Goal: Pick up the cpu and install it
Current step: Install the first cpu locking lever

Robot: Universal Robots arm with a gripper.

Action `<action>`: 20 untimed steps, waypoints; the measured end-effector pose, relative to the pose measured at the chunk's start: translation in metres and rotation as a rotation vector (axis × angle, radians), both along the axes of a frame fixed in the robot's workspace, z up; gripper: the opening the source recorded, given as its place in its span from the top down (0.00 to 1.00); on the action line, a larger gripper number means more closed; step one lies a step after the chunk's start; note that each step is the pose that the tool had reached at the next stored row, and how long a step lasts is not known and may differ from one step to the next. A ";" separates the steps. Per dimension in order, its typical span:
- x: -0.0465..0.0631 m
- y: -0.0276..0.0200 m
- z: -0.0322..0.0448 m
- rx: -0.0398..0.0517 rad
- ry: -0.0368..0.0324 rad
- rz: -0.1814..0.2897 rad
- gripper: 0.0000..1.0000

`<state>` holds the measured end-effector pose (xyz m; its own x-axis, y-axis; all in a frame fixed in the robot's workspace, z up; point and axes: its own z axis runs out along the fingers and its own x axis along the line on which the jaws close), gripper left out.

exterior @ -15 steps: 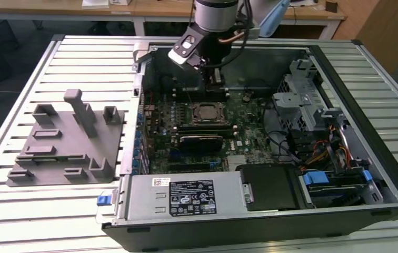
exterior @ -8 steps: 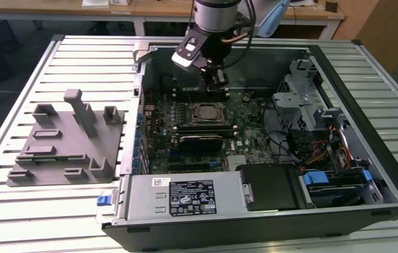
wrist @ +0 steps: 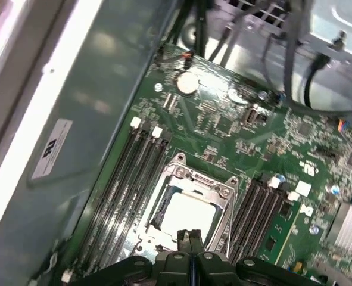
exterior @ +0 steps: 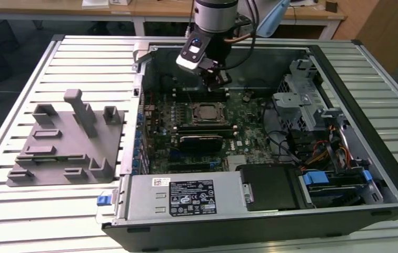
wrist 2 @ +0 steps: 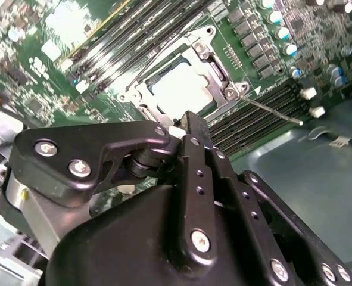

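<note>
Silvery cpu (wrist: pixel 184 217) sits in the socket (wrist 2: pixel 178 86) mid-motherboard (exterior: pixel 206 132), frame seemingly unlatched. Gripper (wrist: pixel 191 237) hovers just above the socket's edge, jaws together, holding nothing. Judgement: chip should lie flat and square within the frame; check corner alignment, avoid pressing down crooked.

Black gripper (wrist 2: pixel 184 128), silver screws, grey arm (exterior: pixel 215 16)

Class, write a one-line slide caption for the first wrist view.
Gripper with jaws together above the cpu seated in the motherboard socket.
</note>
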<state>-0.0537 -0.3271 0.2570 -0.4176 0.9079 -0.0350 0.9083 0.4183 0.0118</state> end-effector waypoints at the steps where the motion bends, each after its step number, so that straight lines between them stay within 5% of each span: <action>1: 0.000 0.0000 -0.0003 0.0000 0.0000 0.046 0.89; 6: -0.001 0.0000 -0.0009 0.0001 -0.0001 0.098 0.89; 20: -0.001 0.0000 -0.0026 0.0000 -0.0001 0.351 0.89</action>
<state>-0.0548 -0.3271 0.2544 -0.7043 0.7090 -0.0350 0.7091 0.7050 0.0118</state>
